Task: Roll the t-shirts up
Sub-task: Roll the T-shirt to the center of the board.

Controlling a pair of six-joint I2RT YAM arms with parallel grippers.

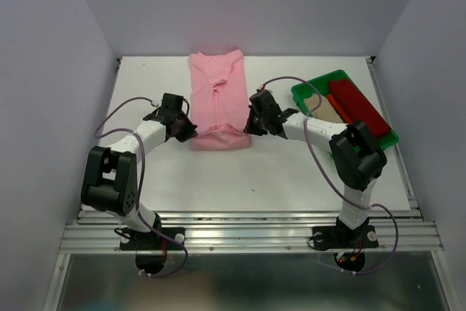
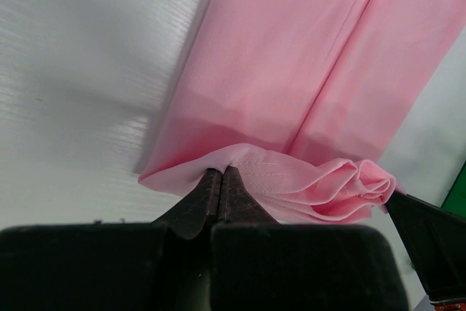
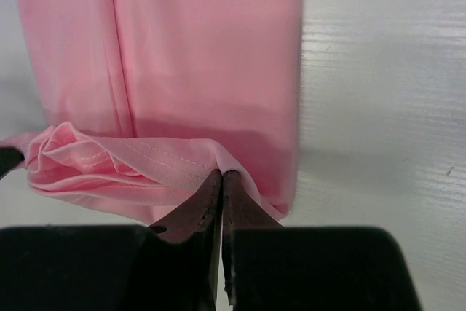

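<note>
Soft pink t-shirt folded into long strip on white table, near hem bunched in loose roll, left gripper clamped on stitched hem, right gripper likewise.

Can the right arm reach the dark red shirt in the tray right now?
Probably not yet: its fingers are shut on the hem of the pink shirt. The dark red shirt lies uncovered in the green tray beside that arm, so letting go should suffice.

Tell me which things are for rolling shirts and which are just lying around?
For the job: pink t-shirt, dark red shirt, beige shirt, left hand, right hand (both pinching the pink hem).
Just lying about: green tray, table.
</note>
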